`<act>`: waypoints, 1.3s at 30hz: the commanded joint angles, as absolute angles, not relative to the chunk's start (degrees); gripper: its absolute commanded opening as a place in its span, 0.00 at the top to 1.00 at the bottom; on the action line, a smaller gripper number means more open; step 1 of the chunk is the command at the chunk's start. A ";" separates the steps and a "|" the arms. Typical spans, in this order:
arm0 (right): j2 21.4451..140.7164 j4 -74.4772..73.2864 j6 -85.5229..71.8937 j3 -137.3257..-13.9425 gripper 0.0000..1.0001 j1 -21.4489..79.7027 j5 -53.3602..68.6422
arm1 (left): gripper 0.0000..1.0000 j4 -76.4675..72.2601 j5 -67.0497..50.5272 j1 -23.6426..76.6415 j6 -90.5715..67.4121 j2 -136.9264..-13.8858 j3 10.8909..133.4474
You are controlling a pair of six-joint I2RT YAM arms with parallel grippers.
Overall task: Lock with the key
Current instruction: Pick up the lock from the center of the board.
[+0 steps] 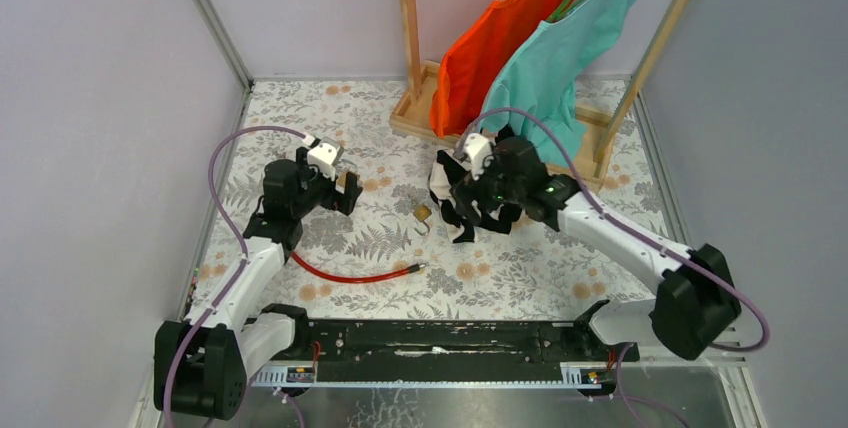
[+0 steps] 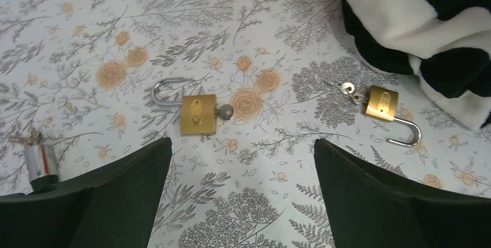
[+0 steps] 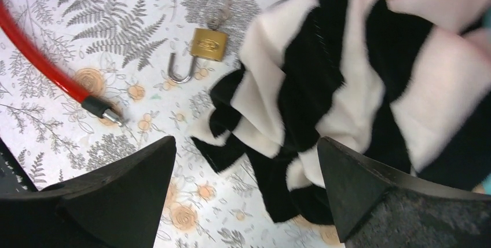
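Note:
In the left wrist view a brass padlock point(image 2: 198, 113) lies flat with its steel shackle point(image 2: 165, 91) swung open. A small grey key point(image 2: 226, 112) sticks out of its base. My left gripper point(image 2: 242, 143) is open and empty, just short of this padlock. A second brass padlock point(image 2: 381, 102), also open, lies to the right with a key point(image 2: 347, 88) in it. It also shows in the right wrist view point(image 3: 209, 43) and the top view point(image 1: 423, 214). My right gripper point(image 3: 246, 139) is open and empty over a striped cloth point(image 3: 324, 86).
A red cable point(image 3: 46, 57) with a metal tip point(image 3: 107, 112) lies on the floral table cover. A silver lock cylinder point(image 2: 40, 161) sits by my left finger. A wooden clothes rack point(image 1: 420, 98) with an orange shirt point(image 1: 490, 48) and a teal shirt point(image 1: 560, 58) stands behind.

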State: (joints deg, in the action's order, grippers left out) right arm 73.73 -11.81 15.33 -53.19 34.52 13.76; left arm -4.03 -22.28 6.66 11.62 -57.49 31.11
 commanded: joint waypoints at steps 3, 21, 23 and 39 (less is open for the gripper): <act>83.67 -5.38 12.94 -59.51 0.01 44.14 8.48 | 0.00 -8.23 -13.89 6.55 9.66 -58.88 32.65; 110.50 -11.05 6.68 -75.93 0.21 49.24 -0.26 | 0.00 -6.95 -15.53 4.31 8.22 -57.20 32.97; 111.44 -11.08 6.99 -75.95 0.24 49.13 -1.04 | 0.00 -6.65 -15.88 4.36 8.37 -56.69 32.89; 112.24 -11.99 8.56 -71.76 0.54 47.01 2.99 | 0.00 -7.39 -19.01 4.35 9.48 -55.94 32.01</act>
State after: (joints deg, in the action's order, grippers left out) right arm 112.68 -11.44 7.88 -72.93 47.31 1.23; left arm -4.29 -17.78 4.71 8.64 -56.03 31.68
